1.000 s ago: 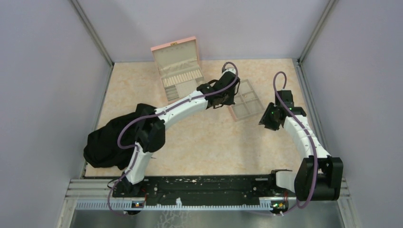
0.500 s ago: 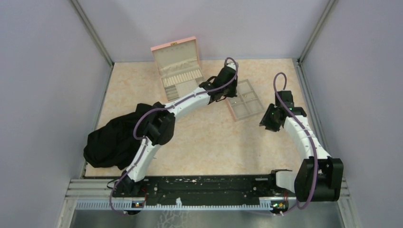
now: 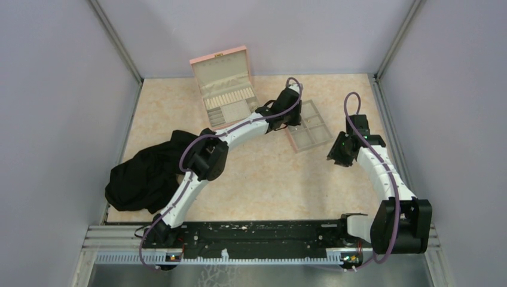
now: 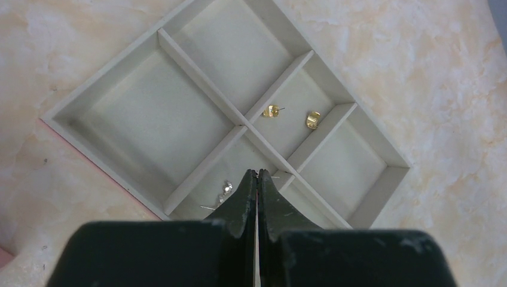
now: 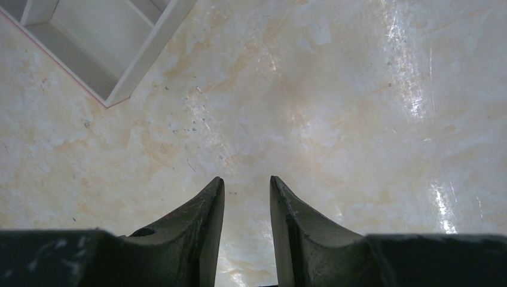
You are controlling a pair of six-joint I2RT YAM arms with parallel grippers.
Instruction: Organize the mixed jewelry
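The left end effector (image 4: 257, 174) is clenched, its tips pressed together with nothing visible between them. It hangs above the flat, pink-rimmed, six-compartment tray (image 4: 119, 119) on the far part of the marbled beige table (image 3: 269, 179). A tiny silvery metal jewelry piece (image 4: 226, 189) lies in the compartment just beside the tips. A small gold piece (image 4: 271, 111) and a second gold piece (image 4: 312, 119) share the adjoining compartment (close, not touching). The right end effector (image 5: 245, 182) is released, over the table right of the tray.
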